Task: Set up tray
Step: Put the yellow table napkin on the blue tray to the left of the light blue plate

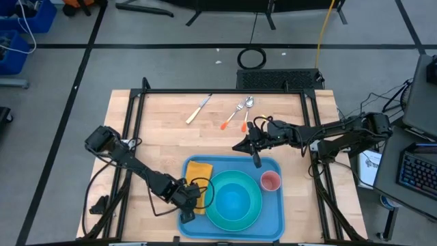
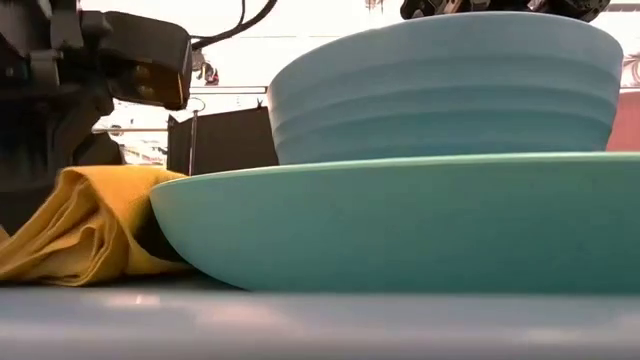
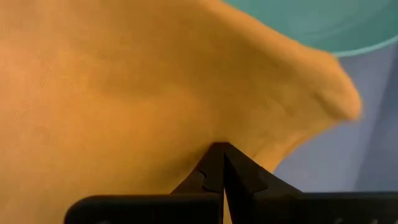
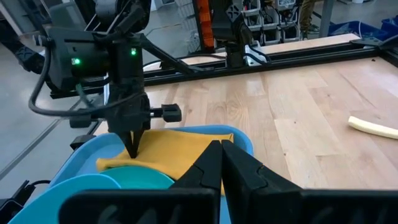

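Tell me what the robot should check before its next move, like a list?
1. Tray flat on the table: ok.
2. Plate and bowl inside the tray: ok.
3. Pink cup upright in the tray: ok.
4. Napkin lying flat: not ok, it is bunched against the plate.
5. Left gripper shut, tips down on the napkin; gripping it: cannot tell.
6. Right gripper shut and holding nothing, above the tray's far rim: ok.

Grey floor [image 1: 171,61] beyond wooden table [image 1: 164,130]
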You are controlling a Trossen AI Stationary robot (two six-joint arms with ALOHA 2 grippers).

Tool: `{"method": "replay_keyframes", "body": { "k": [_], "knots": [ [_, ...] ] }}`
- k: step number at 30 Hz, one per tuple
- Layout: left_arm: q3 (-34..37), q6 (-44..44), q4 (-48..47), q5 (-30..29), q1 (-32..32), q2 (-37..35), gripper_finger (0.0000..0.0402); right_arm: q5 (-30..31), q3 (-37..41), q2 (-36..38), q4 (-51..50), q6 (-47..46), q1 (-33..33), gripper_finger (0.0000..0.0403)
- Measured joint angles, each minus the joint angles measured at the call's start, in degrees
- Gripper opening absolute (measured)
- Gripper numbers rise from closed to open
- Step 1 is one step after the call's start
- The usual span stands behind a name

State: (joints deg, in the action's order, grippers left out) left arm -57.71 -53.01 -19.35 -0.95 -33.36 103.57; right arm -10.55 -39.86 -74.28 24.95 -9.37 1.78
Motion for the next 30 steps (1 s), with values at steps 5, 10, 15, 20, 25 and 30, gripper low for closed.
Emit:
{"method": "replay_keyframes", "body": {
  "k": [5,10,15,20,25,30],
  "knots": [
    [-0.2,-0.7,5.2,4.1,0.3,4.0,0.0,-0.1,0.0,0.0,0.0,0.0,0.0,0.0],
    [0.0,0.0,10.1,5.4,0.3,4.8,0.0,-0.1,0.0,0.0,0.0,0.0,0.0,0.0],
    [0.1,0.8,12.8,5.0,0.3,4.3,0.0,-0.1,0.0,0.0,0.1,0.0,0.0,0.0],
    [0.1,1.2,13.7,5.4,0.6,4.4,0.0,-0.1,0.0,0.0,0.1,0.0,0.0,0.0],
    [0.3,1.9,14.0,9.8,0.5,3.1,0.0,-0.1,0.0,0.0,0.0,0.0,0.0,0.0],
    [0.3,2.4,9.1,5.8,0.1,-1.9,0.0,-0.1,0.0,0.0,0.0,0.0,0.0,0.0]
  ]
}}
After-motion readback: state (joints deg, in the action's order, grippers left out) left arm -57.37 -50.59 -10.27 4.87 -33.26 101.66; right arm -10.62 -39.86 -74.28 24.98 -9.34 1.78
